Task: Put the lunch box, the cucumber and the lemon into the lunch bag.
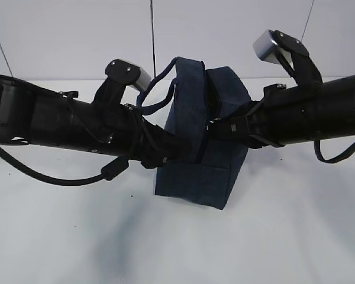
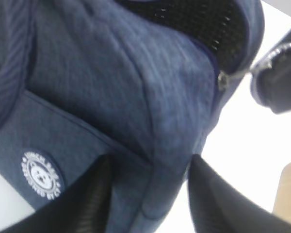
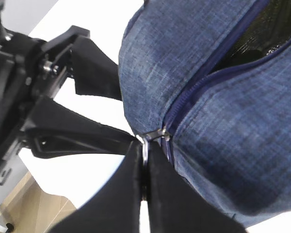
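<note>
Both my arms meet at the boxy dark navy fabric lunch bag [image 1: 204,148], which stands on the white tabletop [image 1: 177,242] about mid-scene in the exterior view.

Left jaws [image 2: 148,196]: apart, one black ribbed finger [image 2: 87,199] on each side of a folded corner of the bag's fabric. The cloth sits between the fingers; whether they press it I cannot tell. The round white logo [image 2: 41,175] on the bag's side panel shows just beside the left finger in the left wrist view.

Right jaws [image 3: 144,167]: together, clamped on the metal ring pull [image 3: 144,145] of the zipper [image 3: 184,104]. The ring's link runs from my fingertips to the slider at the bag's seam.

Zipper partly undone: above the slider the seam gapes and a dark lining [image 3: 252,43] shows inside. The left wrist view shows the same gap with a black mesh-like interior [image 2: 194,24].

One loop handle [image 1: 157,97] arches over toward my left arm.

Lunch box, cucumber, lemon: not visible in any view.
</note>
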`<control>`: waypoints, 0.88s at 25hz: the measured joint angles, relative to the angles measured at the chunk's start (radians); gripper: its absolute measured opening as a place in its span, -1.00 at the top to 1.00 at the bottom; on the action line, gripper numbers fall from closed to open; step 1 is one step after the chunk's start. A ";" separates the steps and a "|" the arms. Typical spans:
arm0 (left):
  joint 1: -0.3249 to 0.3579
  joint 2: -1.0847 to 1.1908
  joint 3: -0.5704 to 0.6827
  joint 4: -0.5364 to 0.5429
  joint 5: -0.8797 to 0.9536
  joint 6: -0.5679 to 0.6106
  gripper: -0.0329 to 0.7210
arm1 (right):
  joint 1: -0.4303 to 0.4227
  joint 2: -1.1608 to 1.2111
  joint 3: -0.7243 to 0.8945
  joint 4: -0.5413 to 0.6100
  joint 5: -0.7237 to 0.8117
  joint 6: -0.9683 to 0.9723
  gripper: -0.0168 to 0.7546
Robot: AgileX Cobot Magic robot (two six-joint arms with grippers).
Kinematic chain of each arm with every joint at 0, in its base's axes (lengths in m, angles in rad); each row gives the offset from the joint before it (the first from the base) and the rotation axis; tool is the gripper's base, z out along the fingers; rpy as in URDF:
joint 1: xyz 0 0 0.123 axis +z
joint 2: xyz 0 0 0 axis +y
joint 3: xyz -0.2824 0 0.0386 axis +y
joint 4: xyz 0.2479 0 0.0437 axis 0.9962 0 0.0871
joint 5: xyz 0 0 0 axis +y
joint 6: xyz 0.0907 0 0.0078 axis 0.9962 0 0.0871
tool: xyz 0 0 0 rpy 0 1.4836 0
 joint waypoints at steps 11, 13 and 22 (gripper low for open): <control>0.000 0.028 -0.062 0.000 0.002 0.004 0.89 | 0.000 0.000 -0.001 0.002 0.010 0.000 0.96; 0.000 0.028 -0.062 0.000 0.002 0.004 0.91 | 0.000 0.000 -0.001 0.002 0.010 0.000 0.96; 0.000 0.028 -0.036 0.000 0.014 -0.011 0.91 | 0.000 -0.004 -0.001 0.002 0.014 0.015 0.96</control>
